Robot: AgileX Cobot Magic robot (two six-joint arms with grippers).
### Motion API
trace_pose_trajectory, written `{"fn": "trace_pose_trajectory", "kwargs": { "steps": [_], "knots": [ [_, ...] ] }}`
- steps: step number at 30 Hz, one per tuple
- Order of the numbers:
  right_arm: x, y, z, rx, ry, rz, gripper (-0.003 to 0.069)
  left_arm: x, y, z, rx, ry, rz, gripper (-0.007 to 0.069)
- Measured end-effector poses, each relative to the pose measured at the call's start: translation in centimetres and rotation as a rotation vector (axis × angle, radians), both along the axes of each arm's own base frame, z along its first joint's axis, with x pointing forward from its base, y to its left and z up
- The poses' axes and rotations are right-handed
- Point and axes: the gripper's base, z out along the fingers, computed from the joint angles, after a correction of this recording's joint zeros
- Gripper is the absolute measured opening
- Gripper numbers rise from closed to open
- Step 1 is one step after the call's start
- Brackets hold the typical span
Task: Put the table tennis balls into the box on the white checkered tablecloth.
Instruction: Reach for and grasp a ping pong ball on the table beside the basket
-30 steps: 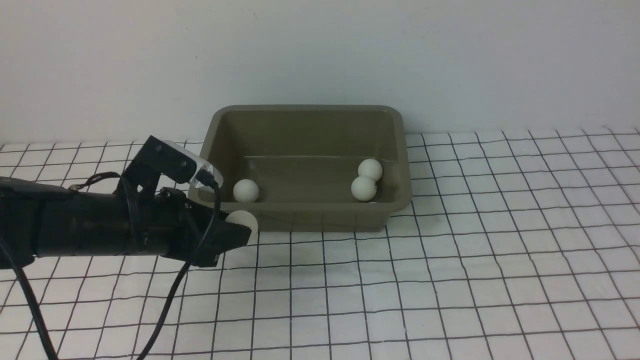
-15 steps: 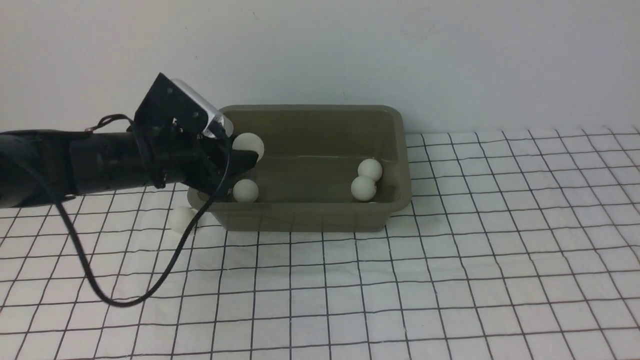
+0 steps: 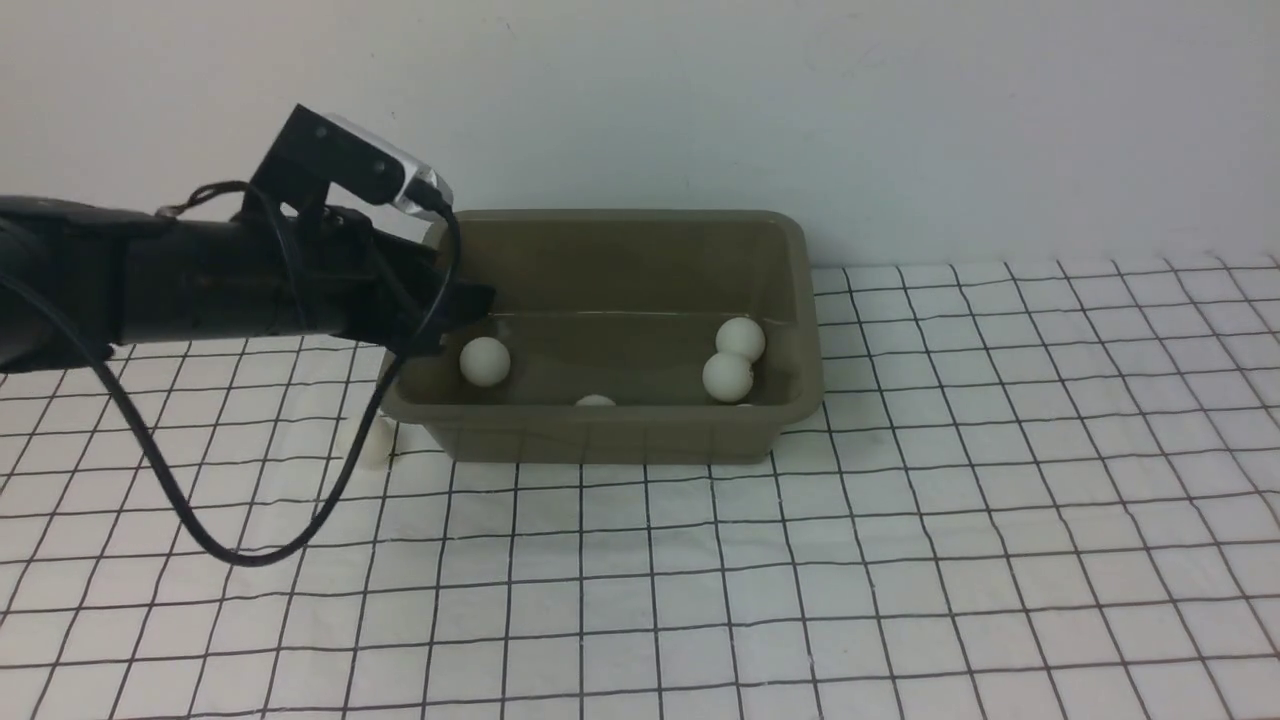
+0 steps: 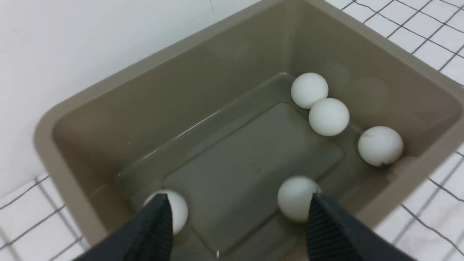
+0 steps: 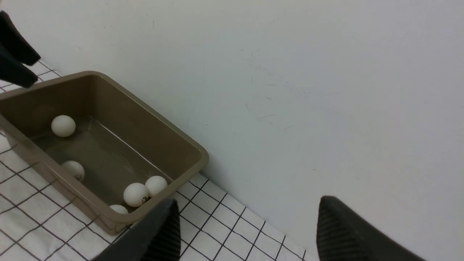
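The olive-grey box (image 3: 620,215) stands on the white checkered tablecloth (image 3: 900,560) against the wall. Several white table tennis balls lie inside: one at the left end (image 3: 485,361), one by the front wall (image 3: 594,401), a touching pair at the right (image 3: 727,377). Another ball (image 3: 372,443) rests on the cloth outside the box's front left corner. My left gripper (image 3: 478,300) hovers over the box's left end, open and empty (image 4: 237,197), above the balls (image 4: 295,197). My right gripper (image 5: 248,200) is open and empty, to the right of the box (image 5: 204,156).
A plain white wall rises right behind the box. The left arm's black cable (image 3: 250,555) loops down onto the cloth at the front left. The left gripper's fingers (image 5: 14,61) show at the edge of the right wrist view.
The left gripper rose from the cloth with a ball, moved over the box's left end and opened. That ball now lies inside by the front wall. The right gripper stayed still.
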Motion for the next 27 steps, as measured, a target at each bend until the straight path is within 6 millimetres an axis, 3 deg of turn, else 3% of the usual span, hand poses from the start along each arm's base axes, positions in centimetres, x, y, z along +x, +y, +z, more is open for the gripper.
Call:
{"fn": "trace_pose_trajectory", "kwargs": {
  "steps": [7, 11, 19, 23, 27],
  "knots": [
    [0.0, 0.0, 0.0, -0.003, -0.003, 0.001, 0.0462, -2.3, 0.7, 1.9, 0.073, 0.085, 0.042, 0.0444],
    [0.0, 0.0, 0.0, -0.004, -0.004, 0.001, 0.0462, -3.4, 1.5, 1.6, 0.163, 0.205, 0.078, 0.0424],
    [0.0, 0.0, 0.0, -0.008, -0.005, 0.002, 0.0462, -2.4, 3.0, -2.6, 0.327, 0.371, 0.090, 0.0415],
    [0.0, 0.0, 0.0, -0.004, -0.004, 0.004, 0.0462, -1.2, 4.7, -5.1, 0.310, 0.418, 0.109, 0.0415],
    [0.0, 0.0, 0.0, -0.002, -0.002, 0.005, 0.0462, 0.0, 6.1, -6.0, 0.263, 0.360, 0.143, 0.0415]
  ]
}}
